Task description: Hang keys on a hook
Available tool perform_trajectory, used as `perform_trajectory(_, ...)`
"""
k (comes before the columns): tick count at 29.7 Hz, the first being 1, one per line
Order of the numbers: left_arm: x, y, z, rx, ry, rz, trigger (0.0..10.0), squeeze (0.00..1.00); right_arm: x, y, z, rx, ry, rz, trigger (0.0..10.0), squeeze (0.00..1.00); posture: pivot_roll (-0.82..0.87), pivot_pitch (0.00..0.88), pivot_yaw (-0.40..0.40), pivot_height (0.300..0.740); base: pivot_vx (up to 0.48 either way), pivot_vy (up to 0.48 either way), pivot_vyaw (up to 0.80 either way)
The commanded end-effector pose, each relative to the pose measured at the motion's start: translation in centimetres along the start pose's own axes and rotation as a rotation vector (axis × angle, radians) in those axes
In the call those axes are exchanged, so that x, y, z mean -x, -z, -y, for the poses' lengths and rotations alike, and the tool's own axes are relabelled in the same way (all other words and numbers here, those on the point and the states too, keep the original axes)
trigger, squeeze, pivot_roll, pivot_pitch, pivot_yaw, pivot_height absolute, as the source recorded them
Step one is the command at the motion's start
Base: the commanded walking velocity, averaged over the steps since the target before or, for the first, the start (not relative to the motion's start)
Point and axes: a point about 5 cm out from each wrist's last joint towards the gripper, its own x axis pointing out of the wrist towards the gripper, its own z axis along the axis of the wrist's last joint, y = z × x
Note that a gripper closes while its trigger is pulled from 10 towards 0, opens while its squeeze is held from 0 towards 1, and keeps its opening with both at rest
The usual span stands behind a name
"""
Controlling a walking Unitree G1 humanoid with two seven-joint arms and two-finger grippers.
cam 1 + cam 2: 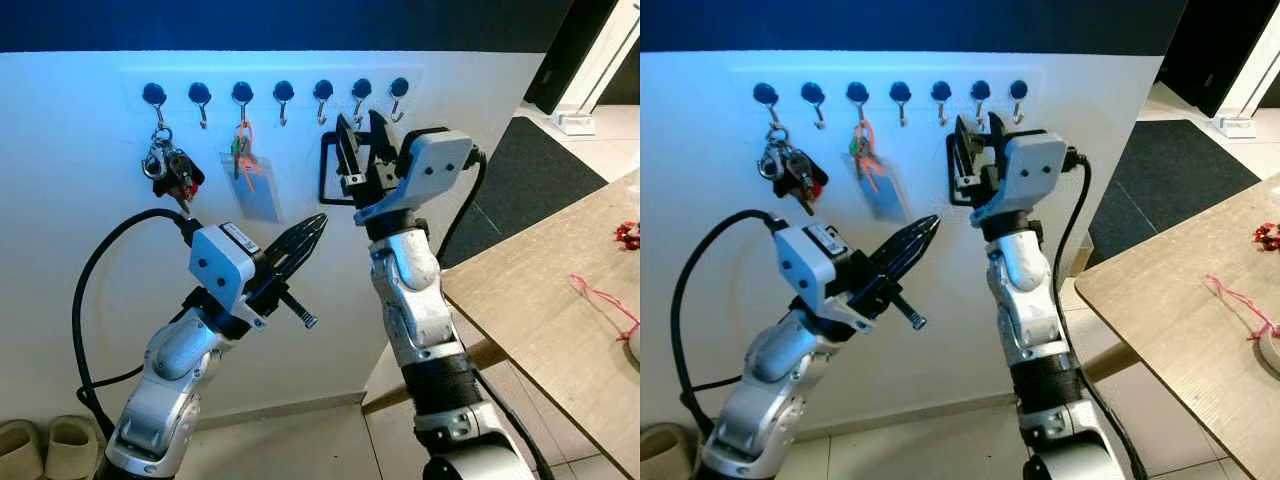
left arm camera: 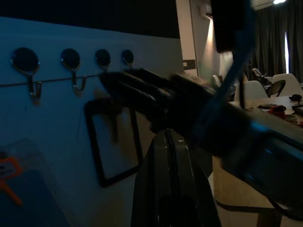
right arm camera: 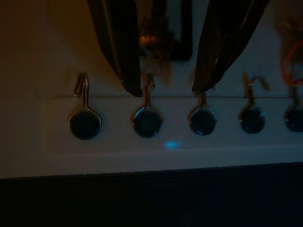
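A row of small hooks (image 1: 283,97) runs along the white wall. A black rectangular key loop (image 1: 322,165) hangs below the sixth hook (image 3: 147,87), and its ring (image 3: 149,41) sits at that hook's tip. My right gripper (image 1: 360,118) is raised to the hooks and open, its fingers standing either side of that hook and the ring. Whether a finger still touches the loop I cannot tell. My left gripper (image 1: 318,222) is shut on nothing, pointing up at the wall below the loop (image 2: 93,146).
A key bunch (image 1: 168,165) hangs on the first hook, and an orange lanyard with a blue card (image 1: 255,185) on the third. A wooden table (image 1: 540,300) with red string (image 1: 600,295) stands to the right. Slippers (image 1: 40,445) lie on the floor at left.
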Motion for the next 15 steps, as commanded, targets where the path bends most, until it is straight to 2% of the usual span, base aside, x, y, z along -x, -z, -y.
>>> perform_trajectory(1,0.1,-0.2,0.1,-0.010,0.000,0.003,10.0,0.00,1.3,0.7,0.0,0.018,-0.017,-0.014,10.0,0.00,0.06,0.093,-0.069,0.740,0.000,0.000,0.00)
perform_trajectory(6,0.8,0.3,-0.2,0.000,-0.040,-0.015,10.0,0.00,3.9,1.7,1.0,0.067,0.003,-0.060,10.0,0.00,0.06,0.097,-0.069,0.740,0.000,0.000,0.00)
perform_trajectory(8,0.9,0.4,-0.2,0.004,-0.051,-0.019,10.0,0.00,4.3,1.9,1.2,0.075,0.005,-0.070,10.0,0.00,0.06,0.097,-0.069,0.740,0.000,0.000,0.00)
perform_trajectory(11,2.2,1.9,-0.7,0.045,-0.135,-0.075,10.0,0.00,6.7,3.3,2.2,0.125,0.025,-0.159,10.0,0.00,0.06,0.096,-0.067,0.740,0.000,0.000,0.00)
perform_trajectory(12,2.2,1.9,-0.7,0.045,-0.135,-0.075,10.0,0.00,6.7,3.3,2.2,0.125,0.025,-0.159,10.0,0.00,0.06,0.096,-0.067,0.740,0.000,0.000,0.00)
perform_trajectory(13,3.1,3.2,-0.9,0.060,-0.184,-0.134,10.0,0.00,7.9,4.3,2.7,0.139,0.031,-0.217,10.0,0.00,0.06,0.094,-0.065,0.740,0.000,0.000,0.00)
perform_trajectory(14,5.2,6.1,-1.2,0.083,-0.277,-0.270,10.0,0.00,10.3,6.6,3.6,0.122,0.055,-0.362,10.0,0.00,0.05,0.091,-0.059,0.740,0.000,0.000,0.00)
perform_trajectory(15,5.2,6.1,-1.2,0.083,-0.277,-0.270,10.0,0.00,10.3,6.6,3.6,0.122,0.055,-0.362,10.0,0.00,0.05,0.091,-0.059,0.740,0.000,0.000,0.00)
